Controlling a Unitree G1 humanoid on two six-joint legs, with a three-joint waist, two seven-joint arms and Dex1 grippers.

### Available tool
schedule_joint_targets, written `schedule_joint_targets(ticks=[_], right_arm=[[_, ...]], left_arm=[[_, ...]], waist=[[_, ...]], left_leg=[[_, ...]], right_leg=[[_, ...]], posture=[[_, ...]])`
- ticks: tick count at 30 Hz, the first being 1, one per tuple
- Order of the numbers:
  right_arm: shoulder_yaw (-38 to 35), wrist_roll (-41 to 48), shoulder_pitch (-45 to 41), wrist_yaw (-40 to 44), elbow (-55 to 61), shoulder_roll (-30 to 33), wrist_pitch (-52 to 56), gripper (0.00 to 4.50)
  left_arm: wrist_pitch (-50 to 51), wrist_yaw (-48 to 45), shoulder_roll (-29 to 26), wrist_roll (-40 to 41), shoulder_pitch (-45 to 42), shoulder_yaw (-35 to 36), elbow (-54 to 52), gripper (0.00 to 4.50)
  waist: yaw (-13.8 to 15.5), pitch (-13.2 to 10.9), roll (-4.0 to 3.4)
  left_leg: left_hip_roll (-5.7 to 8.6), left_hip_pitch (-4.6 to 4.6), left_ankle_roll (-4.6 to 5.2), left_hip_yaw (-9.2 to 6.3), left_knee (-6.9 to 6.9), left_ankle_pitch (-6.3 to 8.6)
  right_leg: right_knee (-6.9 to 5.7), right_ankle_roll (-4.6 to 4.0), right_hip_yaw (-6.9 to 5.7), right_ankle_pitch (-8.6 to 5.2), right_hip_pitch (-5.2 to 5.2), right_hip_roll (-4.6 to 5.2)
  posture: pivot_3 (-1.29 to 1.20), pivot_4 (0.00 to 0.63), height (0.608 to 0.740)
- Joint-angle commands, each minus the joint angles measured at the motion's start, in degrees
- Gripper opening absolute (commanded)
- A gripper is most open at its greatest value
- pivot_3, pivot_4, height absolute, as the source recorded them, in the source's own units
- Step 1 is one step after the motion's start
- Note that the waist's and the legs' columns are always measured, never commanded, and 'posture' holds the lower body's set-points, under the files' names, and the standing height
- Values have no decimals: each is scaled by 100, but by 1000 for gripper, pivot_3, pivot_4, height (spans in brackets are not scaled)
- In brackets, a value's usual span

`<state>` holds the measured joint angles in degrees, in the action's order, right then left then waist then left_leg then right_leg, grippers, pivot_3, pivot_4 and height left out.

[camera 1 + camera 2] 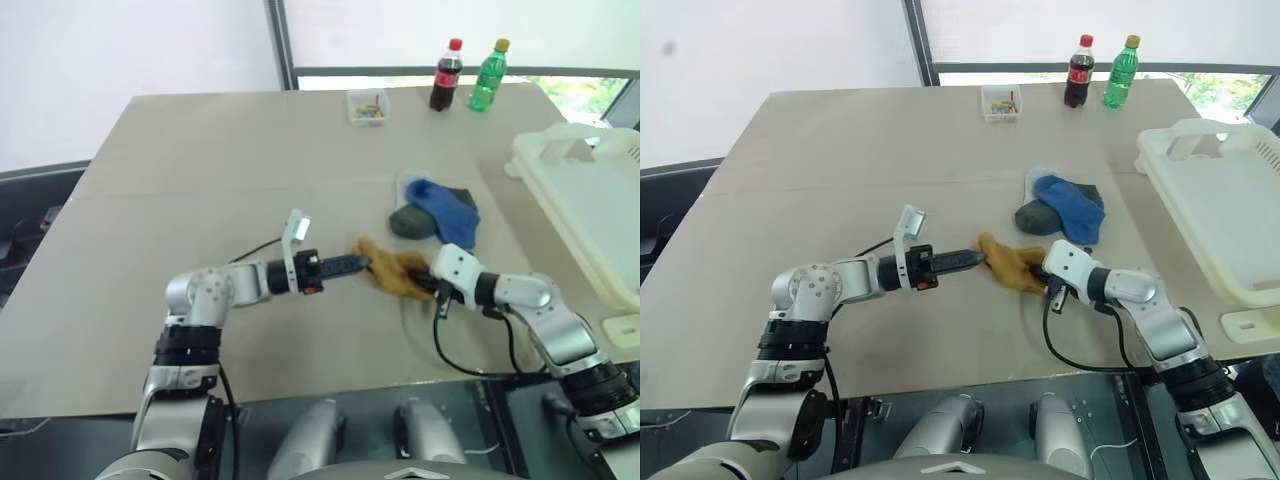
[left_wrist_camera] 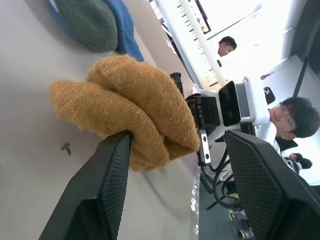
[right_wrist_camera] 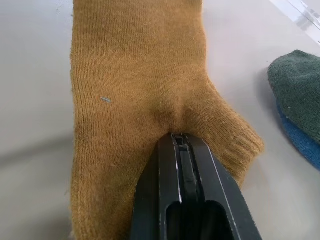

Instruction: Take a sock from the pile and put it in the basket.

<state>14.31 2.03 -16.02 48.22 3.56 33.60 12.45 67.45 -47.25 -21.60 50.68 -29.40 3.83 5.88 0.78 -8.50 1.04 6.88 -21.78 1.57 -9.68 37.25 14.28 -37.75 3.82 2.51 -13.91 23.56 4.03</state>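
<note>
Your right gripper point(image 3: 181, 142) is clamped on a fuzzy, folded mustard sock point(image 1: 392, 270) on the table point(image 1: 200, 170) near the pile point(image 1: 437, 212), while your left gripper point(image 1: 362, 263) stands open beside it.

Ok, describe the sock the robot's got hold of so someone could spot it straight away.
On the tan table, just in front of the sock pile, lies a mustard yellow sock. The right gripper is shut on it. It is the only yellow one.
</note>
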Motion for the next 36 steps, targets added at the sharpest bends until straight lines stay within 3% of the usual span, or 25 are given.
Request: schedule_joint_targets(ticks=[1, 7, 16, 22, 26, 32, 36], right_arm=[[132, -201, 237, 25, -182, 119, 252, 0], [142, -224, 247, 28, -73, 135, 265, 0], [66, -322, 324, -42, 254, 193, 265, 0], [-111, -319, 327, -120, 689, 292, 437, 0], [-166, -294, 372, -104, 883, 353, 533, 0], [-294, -424, 435, -231, 1066, 498, 500, 0], [-699, -373, 519, -292, 1487, 741, 369, 0]], left_arm=[[-247, -456, 80, -44, -287, -229, 45, 3117], [-368, -1334, 353, -184, -795, -732, 742, 3117], [-758, -1454, 863, -1523, -1406, -1856, 2312, 3117], [-963, -1394, 1199, -1758, -1505, -1694, 2681, 3117], [-475, -1387, 1454, -1091, -1808, -844, 2564, 3117], [-963, -1381, 1642, -2049, -1875, -1558, 3286, 3117], [-1168, -1419, 1814, -2321, -1976, -1621, 3673, 3117]], waist=[[10, 0, 1], [5, 0, 0], [5, -1, 1], [27, 0, 0], [35, -6, 2], [3, -7, 2], [46, -7, 2]], left_leg=[[1, -2, 0, -1, 0, 0], [5, -5, 0, -7, 0, 0], [12, -11, 1, -13, -4, 0], [18, -11, 1, -22, -2, 0], [22, -21, 2, -25, 4, 0], [21, -28, 1, -26, 3, -1], [21, -29, 1, -28, 4, 0]], right_leg=[[1, 0, -2, 0, 0, 0], [3, 0, -7, 0, 0, 2], [6, 1, -9, -1, 1, 3], [9, 3, -17, -1, -1, 10], [8, 4, -21, -1, 0, 11], [10, 5, -19, -2, 9, 11], [12, 5, -23, -2, 7, 11]], posture=[[0, 150, 729], [0, 150, 729], [0, 150, 729], [0, 150, 729], [0, 150, 729], [0, 150, 729], [0, 150, 729]])
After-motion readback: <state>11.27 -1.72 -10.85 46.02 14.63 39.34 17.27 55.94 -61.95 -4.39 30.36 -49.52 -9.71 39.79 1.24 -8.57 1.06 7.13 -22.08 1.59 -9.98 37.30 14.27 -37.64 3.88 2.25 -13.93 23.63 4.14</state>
